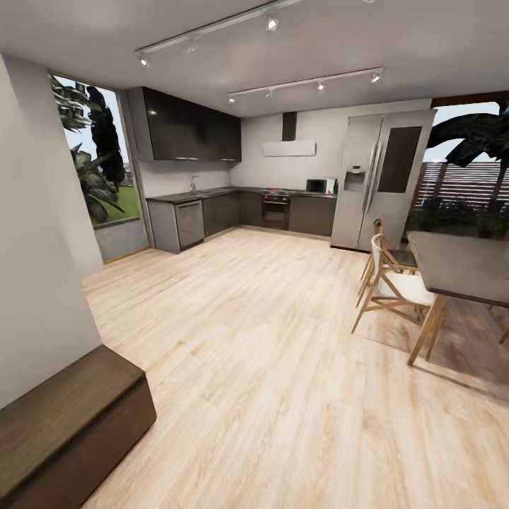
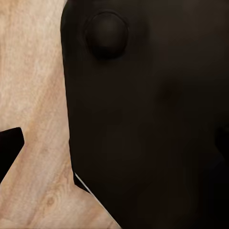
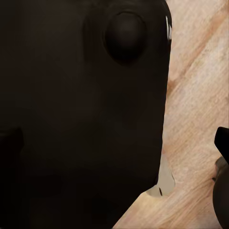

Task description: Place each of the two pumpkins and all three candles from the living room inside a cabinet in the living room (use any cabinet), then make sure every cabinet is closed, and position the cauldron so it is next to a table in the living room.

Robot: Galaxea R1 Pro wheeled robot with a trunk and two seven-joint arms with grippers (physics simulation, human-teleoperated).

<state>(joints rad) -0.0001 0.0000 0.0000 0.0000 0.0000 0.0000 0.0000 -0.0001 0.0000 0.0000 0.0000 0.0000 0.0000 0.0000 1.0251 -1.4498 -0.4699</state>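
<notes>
**Pale wood, dark units, grey steel**

The floor is light honey-coloured planks with streaked grain; in both wrist views the same pale wood shows beside a matt black robot body. The cabinet at the near left wall is dark brown wood with a slightly lighter brown top. Walls and ceiling are off-white. The kitchen units are dark grey with glossy near-black upper cupboards. The fridge is brushed silver-grey. The dining table has a dark grey-brown top on light wooden legs; the chairs are pale wood, the nearer with a white seat, the one behind it with a dark seat.
</notes>
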